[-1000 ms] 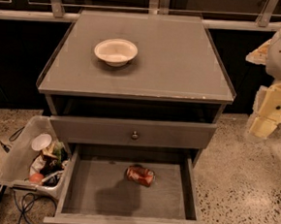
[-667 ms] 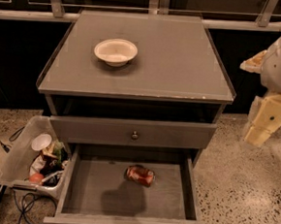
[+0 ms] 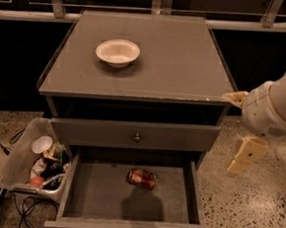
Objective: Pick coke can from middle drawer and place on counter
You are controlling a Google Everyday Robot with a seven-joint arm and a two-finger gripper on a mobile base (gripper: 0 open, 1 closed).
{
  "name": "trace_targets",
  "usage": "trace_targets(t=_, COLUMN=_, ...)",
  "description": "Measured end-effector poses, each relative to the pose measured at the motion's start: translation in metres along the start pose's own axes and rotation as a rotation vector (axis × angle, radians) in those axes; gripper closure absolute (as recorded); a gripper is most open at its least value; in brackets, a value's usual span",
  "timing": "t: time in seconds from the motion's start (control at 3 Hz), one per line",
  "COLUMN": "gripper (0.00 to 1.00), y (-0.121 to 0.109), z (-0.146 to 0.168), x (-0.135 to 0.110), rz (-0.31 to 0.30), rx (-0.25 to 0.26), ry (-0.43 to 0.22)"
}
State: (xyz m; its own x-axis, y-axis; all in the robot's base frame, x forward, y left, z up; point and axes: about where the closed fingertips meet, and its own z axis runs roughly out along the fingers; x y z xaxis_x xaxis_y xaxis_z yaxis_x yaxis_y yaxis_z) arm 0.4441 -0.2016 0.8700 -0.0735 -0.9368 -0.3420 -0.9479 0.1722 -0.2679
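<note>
1. Now the hand [image 3: 246,155] hangs right of the drawer [image 3: 96,201], well apart from the can [image 3: 142,178]; it is open.
2. One can lies on its side in the open drawer.
3. Likely step: the approach; next, the hand must reach down into the drawer.
4. One bowl [image 3: 117,52] sits on the counter [image 3: 186,65].

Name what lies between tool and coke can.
Camera view: only the middle drawer's right wall and bare floor; the tool hangs right of it, coke can inside.
</note>
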Motion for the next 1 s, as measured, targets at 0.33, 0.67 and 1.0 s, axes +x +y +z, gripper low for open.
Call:
trace_targets(t=0.33, gripper=0.0, y=-0.0012, z=0.0444, x=0.0149, rz=0.026, rx=0.016, ry=-0.073)
trace_targets(t=0.67, gripper=0.0, y=-0.0106, z=0.0482, x=0.0148, rz=0.03, rx=0.049, ry=-0.083)
trace_targets(t=1.0, gripper=0.0, y=-0.0093, z=0.0477, x=0.0145, rz=0.029, rx=0.045, ry=-0.081)
